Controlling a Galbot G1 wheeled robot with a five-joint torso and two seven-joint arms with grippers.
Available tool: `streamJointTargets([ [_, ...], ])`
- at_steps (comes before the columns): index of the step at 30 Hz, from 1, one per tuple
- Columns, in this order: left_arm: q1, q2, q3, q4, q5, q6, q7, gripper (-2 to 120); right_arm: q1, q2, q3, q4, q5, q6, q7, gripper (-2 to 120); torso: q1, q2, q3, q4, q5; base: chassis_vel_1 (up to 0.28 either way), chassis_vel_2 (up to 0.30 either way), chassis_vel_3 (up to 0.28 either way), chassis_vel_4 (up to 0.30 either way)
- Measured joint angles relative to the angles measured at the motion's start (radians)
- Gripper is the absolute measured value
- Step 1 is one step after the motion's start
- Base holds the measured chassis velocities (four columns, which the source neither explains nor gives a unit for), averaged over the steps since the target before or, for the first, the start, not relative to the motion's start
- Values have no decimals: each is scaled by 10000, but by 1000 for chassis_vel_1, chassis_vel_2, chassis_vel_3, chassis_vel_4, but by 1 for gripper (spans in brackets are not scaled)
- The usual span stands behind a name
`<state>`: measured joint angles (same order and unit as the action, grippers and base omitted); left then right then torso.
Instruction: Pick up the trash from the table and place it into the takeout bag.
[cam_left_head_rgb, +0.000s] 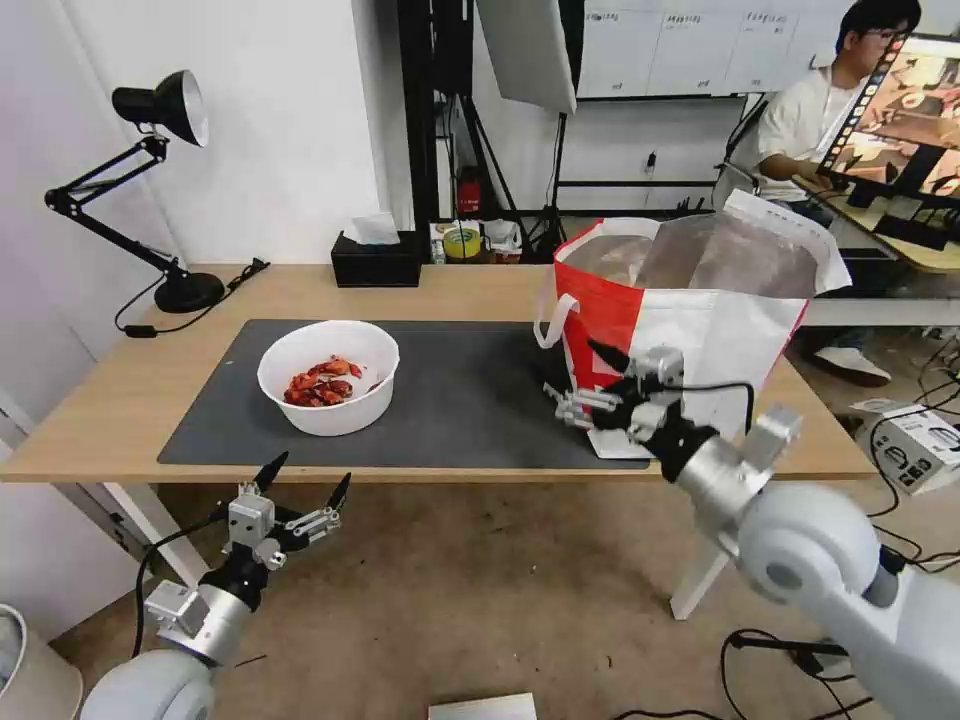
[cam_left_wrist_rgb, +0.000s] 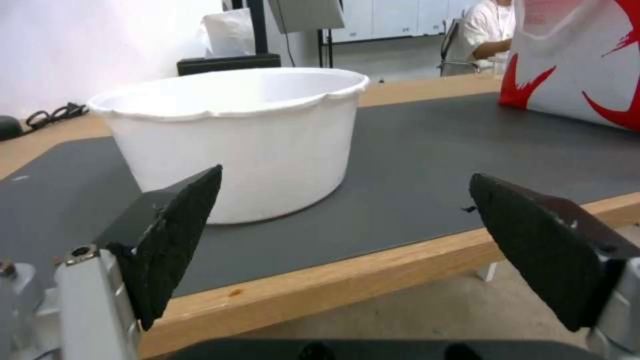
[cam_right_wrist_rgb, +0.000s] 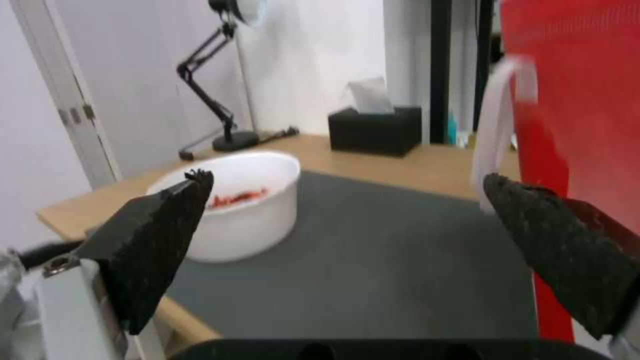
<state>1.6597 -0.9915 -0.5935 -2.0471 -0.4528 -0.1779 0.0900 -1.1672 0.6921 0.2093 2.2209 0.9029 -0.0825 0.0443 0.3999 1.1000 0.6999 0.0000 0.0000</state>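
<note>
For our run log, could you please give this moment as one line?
left gripper: open, in front of table edge, facing bowl | right gripper: open beside takeout bag

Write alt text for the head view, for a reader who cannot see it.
A white bowl of red shells sits on a grey mat on a wooden table, with a red-and-white bag to its right. The open left gripper waits in front of the table edge; the open right gripper is beside the bag.

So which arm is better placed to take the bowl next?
Left, probably. The left gripper hangs open just before the table edge, facing the bowl. The right gripper is open beside the bag.
</note>
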Motion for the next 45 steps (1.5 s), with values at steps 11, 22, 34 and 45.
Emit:
streamJointTargets([
  [11, 158, -33, -138, -56, 2, -44, 7, 100, -1702, 735, -33, -393, -1943, 1150, 442, 100, 0, 1, 0, 0, 1, 0, 0, 0, 0],
  [22, 151, -103, -77, -83, 29, -50, 11, 100, -2823, 1442, 47, -756, -3455, 1903, 1730, 100, 2, 0, 0, 0, 0, 0, 0, 0, 0],
  [34, 292, -143, -152, -134, 50, -85, 24, 100, -3553, 2156, -142, -1091, -4163, 2132, 2188, 100, 1, -1, 0, -1, 0, 0, 0, 0, 0],
  [45, 313, -247, -137, -141, 93, -121, 34, 100, -3781, 2495, -285, -1292, -4478, 2226, 2232, 100, 1, -1, 0, 0, 0, 0, 0, 0, 0],
])
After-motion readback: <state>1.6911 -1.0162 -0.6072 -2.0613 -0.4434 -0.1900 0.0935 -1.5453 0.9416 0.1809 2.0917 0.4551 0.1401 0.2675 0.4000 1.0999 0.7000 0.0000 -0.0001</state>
